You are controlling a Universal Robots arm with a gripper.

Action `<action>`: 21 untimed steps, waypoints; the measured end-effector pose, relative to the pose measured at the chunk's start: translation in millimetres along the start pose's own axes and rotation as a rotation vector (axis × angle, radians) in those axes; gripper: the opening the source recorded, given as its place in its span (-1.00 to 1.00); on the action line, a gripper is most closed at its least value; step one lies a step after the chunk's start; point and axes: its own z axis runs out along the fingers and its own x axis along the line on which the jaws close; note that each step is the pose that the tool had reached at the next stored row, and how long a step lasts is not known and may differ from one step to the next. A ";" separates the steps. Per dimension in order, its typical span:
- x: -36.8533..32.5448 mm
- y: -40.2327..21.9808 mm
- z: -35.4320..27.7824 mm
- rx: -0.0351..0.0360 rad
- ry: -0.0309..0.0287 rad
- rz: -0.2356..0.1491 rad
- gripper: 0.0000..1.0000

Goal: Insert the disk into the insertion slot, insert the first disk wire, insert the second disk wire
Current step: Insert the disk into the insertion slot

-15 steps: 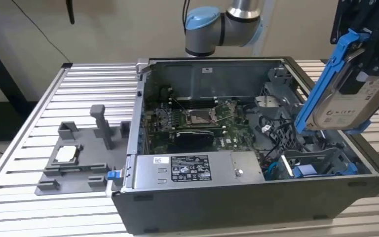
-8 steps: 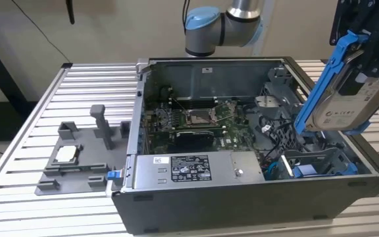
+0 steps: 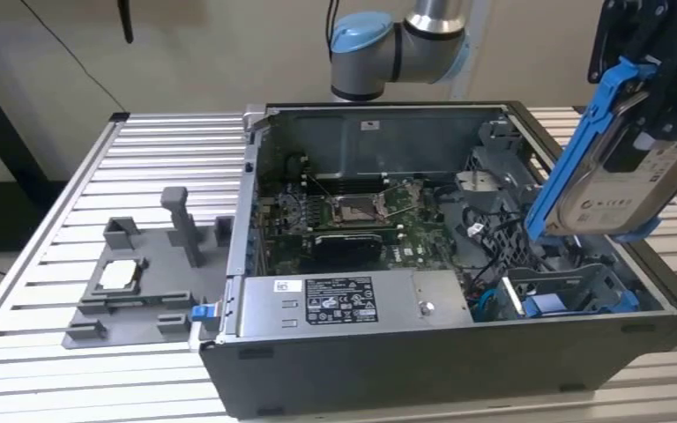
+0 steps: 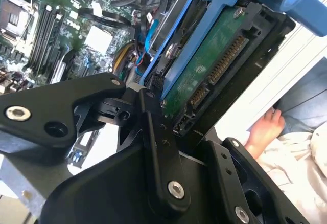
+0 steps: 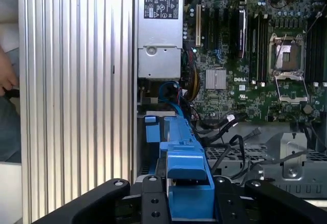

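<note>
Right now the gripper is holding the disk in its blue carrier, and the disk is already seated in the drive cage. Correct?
Not seated. The gripper does hold the disk, but the exterior view shows the disk tilted in the air above the insertion slot, not in it.

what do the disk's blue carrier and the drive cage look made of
The disk sits in a carrier frame that looks like moulded plastic: bright blue, uniform, slightly glossy. The insertion slot looks like bare sheet metal: thin grey folded walls, dull sheen, with blue, probably plastic, fittings.
</note>
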 end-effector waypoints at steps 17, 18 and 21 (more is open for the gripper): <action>1.0 -1.1 4.6 0.0000 0.0001 -0.001 -0.35; 1.0 -1.1 4.8 0.0000 0.0000 -0.001 -0.35; 1.1 -1.1 6.4 0.0000 0.0001 -0.001 -0.35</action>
